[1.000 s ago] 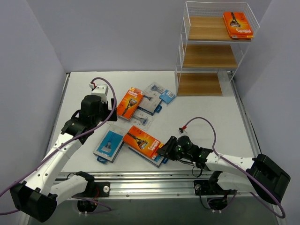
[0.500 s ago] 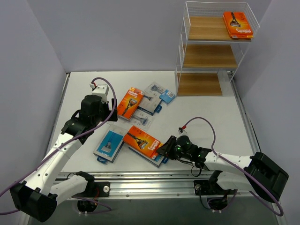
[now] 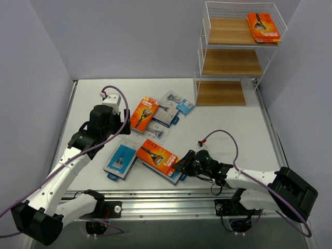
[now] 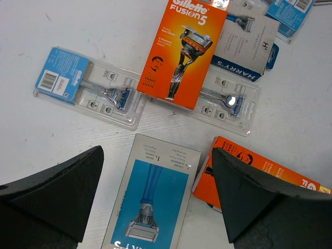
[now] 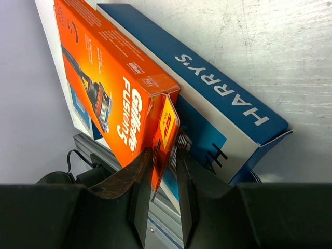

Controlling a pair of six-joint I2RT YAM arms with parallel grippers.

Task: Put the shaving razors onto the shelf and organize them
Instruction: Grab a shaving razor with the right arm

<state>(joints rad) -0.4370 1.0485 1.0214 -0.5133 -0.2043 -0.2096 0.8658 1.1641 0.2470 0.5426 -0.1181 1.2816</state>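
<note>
Though under razors [image 3: 155,155], pale table [image 3: 228,119], walls [image 3: 129,36].

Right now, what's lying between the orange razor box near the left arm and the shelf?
In the top view, a grey-and-blue razor pack and a blue-card blister pack lie between the orange box and the shelf.

A white tabletop [image 3: 228,119] spreads beneath and ahead of the right gripper [image 3: 179,167], faintly scuffed and streaked when seen up close. Plain pale grey-lavender walls [image 3: 135,36] close it in, one far ahead of that gripper and one off to each side. Behind the gripper, a silver metal rail [image 3: 155,197] runs along the near edge. The light is soft and even.
</note>
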